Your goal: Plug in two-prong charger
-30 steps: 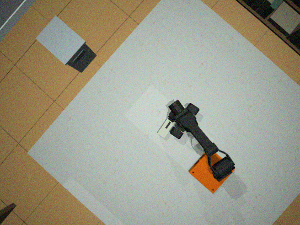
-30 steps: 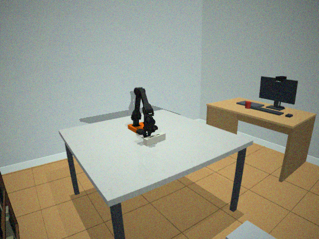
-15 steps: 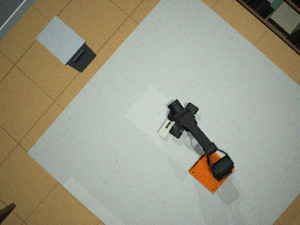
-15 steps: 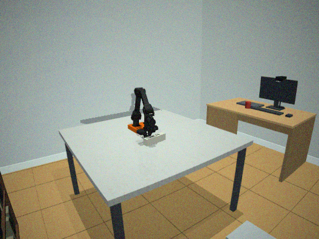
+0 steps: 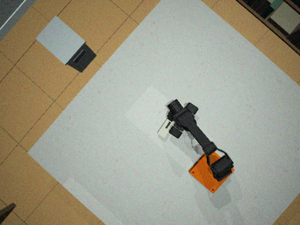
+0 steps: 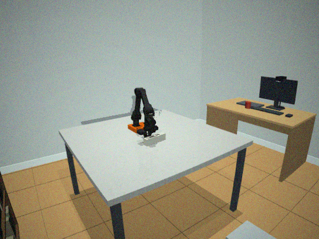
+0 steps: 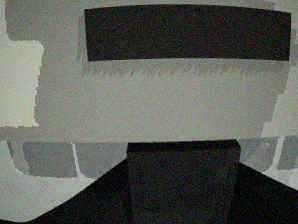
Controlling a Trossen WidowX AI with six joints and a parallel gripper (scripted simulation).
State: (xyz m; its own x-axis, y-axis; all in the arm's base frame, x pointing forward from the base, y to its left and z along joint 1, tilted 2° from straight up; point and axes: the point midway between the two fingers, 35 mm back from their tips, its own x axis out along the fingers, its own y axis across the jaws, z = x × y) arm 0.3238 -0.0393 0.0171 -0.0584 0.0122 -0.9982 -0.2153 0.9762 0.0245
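The off-white power strip stands on the table, with a dark bar on its top. My gripper is shut on the black two-prong charger, beside the strip's long side that faces the robot's base. In the wrist view the charger's front end meets the strip's lower edge, with no gap that I can make out. The prongs do not show. The outlet openings are hidden, so I cannot tell how deep the prongs are or which outlet they are at. The arm covers the charger in the top view.
The robot's orange base plate is bolted on the pale table. A wooden desk with a monitor and a red mug stands away to the right in the exterior view.
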